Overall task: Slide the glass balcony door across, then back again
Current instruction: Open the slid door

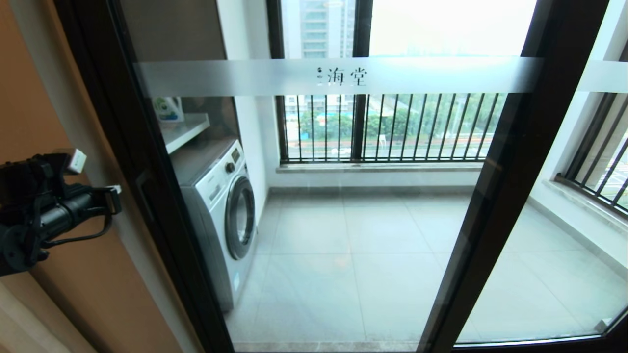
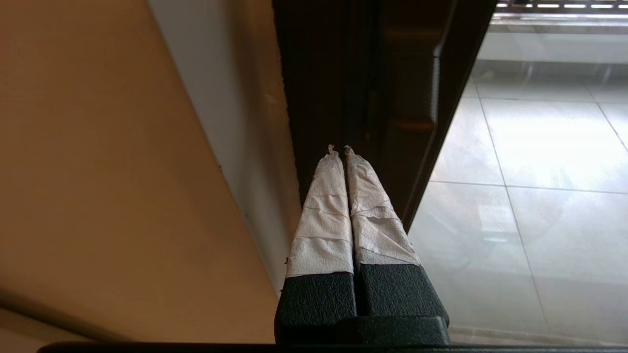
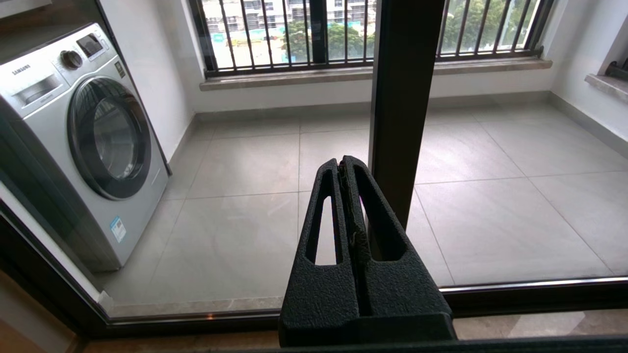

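The glass balcony door [image 1: 343,235] fills the middle of the head view, with a frosted band [image 1: 245,77] carrying two characters. Its dark left frame [image 1: 147,162] bears a small dark handle [image 1: 145,189]. My left gripper [image 1: 116,194] hovers just left of that handle, apart from the frame. In the left wrist view its taped fingers [image 2: 325,206] are pressed together, and the left gripper [image 2: 338,148] points at the dark frame [image 2: 343,73] with nothing held. My right gripper [image 3: 343,163] is shut and empty, low before the glass near a dark upright [image 3: 402,98]. It is out of the head view.
An orange wall [image 1: 34,113] lies left of the door. Behind the glass stand a washing machine [image 1: 223,206], a shelf [image 1: 184,130] and a window with black railing bars [image 1: 387,127]. A second glass panel [image 1: 554,255] without a handle is at the right. The floor track [image 3: 530,289] runs below.
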Robot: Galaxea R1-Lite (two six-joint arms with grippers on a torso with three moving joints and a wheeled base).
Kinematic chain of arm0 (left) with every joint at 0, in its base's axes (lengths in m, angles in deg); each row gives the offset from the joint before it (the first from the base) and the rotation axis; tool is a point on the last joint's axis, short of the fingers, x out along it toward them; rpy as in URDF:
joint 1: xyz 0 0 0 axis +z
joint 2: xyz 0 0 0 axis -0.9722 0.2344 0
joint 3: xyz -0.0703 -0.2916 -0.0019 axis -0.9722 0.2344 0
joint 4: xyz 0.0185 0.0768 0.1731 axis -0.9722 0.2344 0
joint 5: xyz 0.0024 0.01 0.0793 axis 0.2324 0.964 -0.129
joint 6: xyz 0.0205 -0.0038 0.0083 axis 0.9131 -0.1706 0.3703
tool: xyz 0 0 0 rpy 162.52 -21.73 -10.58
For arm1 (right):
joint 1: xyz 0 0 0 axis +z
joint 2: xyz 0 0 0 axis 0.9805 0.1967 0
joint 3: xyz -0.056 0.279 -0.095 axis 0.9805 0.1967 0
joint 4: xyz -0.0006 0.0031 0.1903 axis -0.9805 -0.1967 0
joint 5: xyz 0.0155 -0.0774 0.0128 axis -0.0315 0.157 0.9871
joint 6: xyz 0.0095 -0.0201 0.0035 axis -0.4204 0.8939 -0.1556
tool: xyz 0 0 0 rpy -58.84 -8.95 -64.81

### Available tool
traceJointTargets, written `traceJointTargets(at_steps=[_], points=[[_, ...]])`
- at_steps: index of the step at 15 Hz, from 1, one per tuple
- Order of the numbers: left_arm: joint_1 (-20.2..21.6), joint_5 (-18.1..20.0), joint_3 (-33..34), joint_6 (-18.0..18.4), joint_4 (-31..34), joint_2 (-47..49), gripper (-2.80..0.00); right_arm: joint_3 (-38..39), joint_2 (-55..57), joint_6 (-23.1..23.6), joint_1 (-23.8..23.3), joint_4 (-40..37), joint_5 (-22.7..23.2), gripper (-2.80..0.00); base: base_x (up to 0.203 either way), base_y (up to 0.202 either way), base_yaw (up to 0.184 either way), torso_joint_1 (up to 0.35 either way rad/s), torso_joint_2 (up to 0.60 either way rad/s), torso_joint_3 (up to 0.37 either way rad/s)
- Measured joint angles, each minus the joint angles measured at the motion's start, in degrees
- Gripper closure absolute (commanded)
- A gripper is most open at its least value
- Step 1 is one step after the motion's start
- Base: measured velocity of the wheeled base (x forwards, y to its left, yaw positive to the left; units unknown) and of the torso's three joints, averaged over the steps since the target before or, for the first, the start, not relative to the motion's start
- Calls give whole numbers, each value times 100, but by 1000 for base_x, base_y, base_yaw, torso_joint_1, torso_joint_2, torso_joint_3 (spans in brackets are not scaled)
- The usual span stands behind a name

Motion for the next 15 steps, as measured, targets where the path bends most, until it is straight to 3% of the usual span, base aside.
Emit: traceJointTargets(at_steps=[7, 15], points=[[4, -12, -536, 66, -1, 525, 0, 0, 0, 1, 0, 0, -1, 0, 0, 0, 0, 0, 0, 0], [-298, -55, -791, 69, 3, 727, 0, 0, 0, 0, 0, 0, -1, 0, 0, 0, 0, 0, 0, 0]])
